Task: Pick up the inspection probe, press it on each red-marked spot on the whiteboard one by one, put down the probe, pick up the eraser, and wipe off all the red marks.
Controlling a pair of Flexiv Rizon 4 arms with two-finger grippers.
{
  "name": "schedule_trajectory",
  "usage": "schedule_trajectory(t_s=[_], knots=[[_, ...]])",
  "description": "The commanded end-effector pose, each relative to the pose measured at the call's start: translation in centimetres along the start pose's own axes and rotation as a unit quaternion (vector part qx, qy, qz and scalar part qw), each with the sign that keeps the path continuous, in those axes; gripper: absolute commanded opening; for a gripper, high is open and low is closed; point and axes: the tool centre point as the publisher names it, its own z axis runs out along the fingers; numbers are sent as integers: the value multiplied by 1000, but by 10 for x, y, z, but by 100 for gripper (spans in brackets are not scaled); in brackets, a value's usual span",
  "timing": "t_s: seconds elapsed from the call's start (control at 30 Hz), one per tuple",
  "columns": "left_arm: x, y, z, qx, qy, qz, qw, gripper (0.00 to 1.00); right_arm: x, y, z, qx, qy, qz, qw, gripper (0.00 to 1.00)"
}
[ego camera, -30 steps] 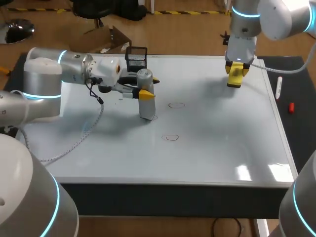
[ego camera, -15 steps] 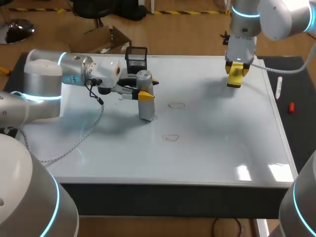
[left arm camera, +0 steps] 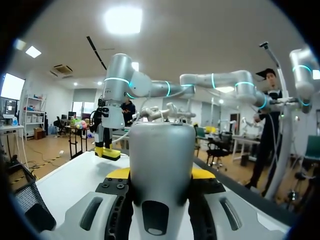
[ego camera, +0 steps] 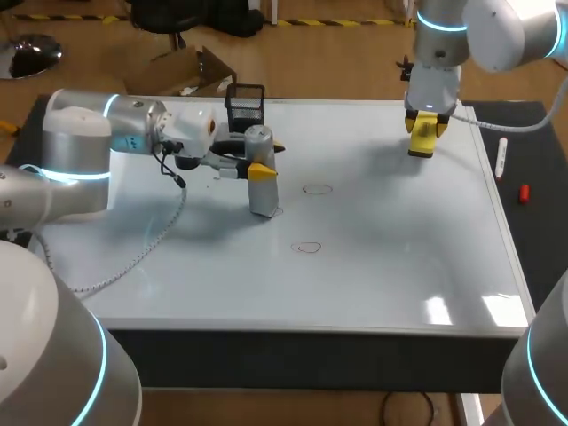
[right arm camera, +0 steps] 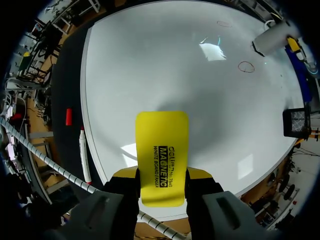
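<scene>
While gripping the grey inspection probe (ego camera: 263, 186) upright on the whiteboard (ego camera: 382, 266), holds the yellow eraser (ego camera: 422, 146) aloft at the far right.

Clamps the probe from two sides with the left pincer (ego camera: 269, 158), yellow fingertips (left arm camera: 117, 173) tight against its body in the left wrist view. Plants its base on the board's middle left, seemingly right on a faint red mark, though too small to confirm. Shows two more red loops bare on the board, one (ego camera: 316, 188) just beside the probe, the other (ego camera: 307, 248) nearer the front edge. Pinches the eraser in the right pincer (ego camera: 424, 131), above the board's far right corner, shadow beneath. Shows a black wire basket (ego camera: 246, 104) behind the probe, and a marker (ego camera: 501, 158) and red cap (ego camera: 524, 192) on the dark tabletop (ego camera: 541, 248) off the board's right edge.
</scene>
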Motion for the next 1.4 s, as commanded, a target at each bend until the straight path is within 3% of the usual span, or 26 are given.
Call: schedule_trajectory(t_s=[0.03, 0.43, 0.97, 1.4], knots=[[3, -11, -2, -1, -7, 5, 1000, 0, 1, 0, -1, 1, 1, -1, 1000, 0], [-5, -39, -28, 16, -39, 21, 999, 0, 1, 0, -1, 1, 1, -1, 1000, 0], [-50, -61, -135, 4, -157, 51, 986, 0, 1, 0, -1, 1, 1, -1, 1000, 0], [-74, -72, -204, 0, -229, 63, 971, 0, 1, 0, -1, 1, 1, -1, 1000, 0]])
